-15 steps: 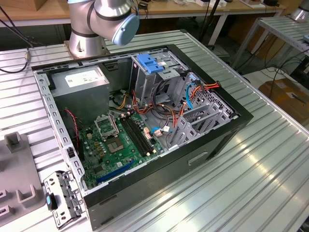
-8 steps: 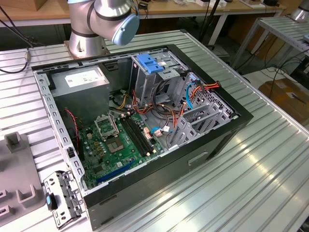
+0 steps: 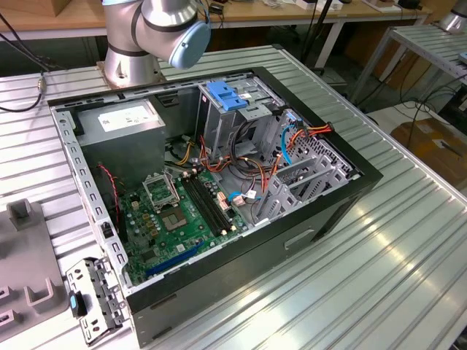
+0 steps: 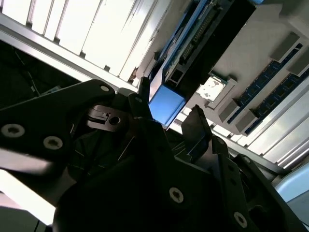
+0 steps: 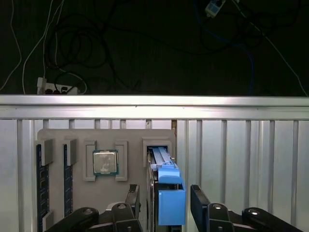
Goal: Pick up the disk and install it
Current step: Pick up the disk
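Gripper [image 5: 165, 189] hangs spread apart in the first wrist view, a black finger on either side of the disk [image 5: 171, 203], slim gaps showing. That disk stands on edge in a slot of the grey holder plate [image 5: 130, 136], beside a processor chip [image 5: 105, 162]. Mid-frame in the exterior view sits the computer case [image 3: 321, 211].

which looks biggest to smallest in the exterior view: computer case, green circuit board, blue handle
computer case
green circuit board
blue handle
The gaps are plain, so camera nearness changes nothing.
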Motion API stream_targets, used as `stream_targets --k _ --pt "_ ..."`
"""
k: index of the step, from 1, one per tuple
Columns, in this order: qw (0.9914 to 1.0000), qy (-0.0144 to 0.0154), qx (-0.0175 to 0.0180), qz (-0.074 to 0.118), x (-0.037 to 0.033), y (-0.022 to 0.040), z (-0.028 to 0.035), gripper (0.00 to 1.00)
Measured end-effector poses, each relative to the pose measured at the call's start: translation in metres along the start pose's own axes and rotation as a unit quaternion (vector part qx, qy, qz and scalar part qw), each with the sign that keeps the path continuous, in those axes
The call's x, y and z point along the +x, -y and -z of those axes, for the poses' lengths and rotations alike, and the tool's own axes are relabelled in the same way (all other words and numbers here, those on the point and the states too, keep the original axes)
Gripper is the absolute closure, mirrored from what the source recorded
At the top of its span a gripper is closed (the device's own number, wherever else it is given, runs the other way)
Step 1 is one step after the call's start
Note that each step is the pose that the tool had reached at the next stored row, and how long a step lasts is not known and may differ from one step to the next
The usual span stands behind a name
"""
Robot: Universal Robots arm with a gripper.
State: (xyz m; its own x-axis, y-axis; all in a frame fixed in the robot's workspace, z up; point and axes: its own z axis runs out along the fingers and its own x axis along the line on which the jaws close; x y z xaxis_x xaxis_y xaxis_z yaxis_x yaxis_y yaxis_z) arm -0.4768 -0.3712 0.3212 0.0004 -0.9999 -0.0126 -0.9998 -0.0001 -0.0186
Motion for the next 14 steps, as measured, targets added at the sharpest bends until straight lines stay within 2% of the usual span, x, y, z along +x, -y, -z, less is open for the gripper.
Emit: stream_targets --k 14 --pt "1.00000 0.0003 0.0001 0.000 0.0000 0.0000 -0.0001 0.46"
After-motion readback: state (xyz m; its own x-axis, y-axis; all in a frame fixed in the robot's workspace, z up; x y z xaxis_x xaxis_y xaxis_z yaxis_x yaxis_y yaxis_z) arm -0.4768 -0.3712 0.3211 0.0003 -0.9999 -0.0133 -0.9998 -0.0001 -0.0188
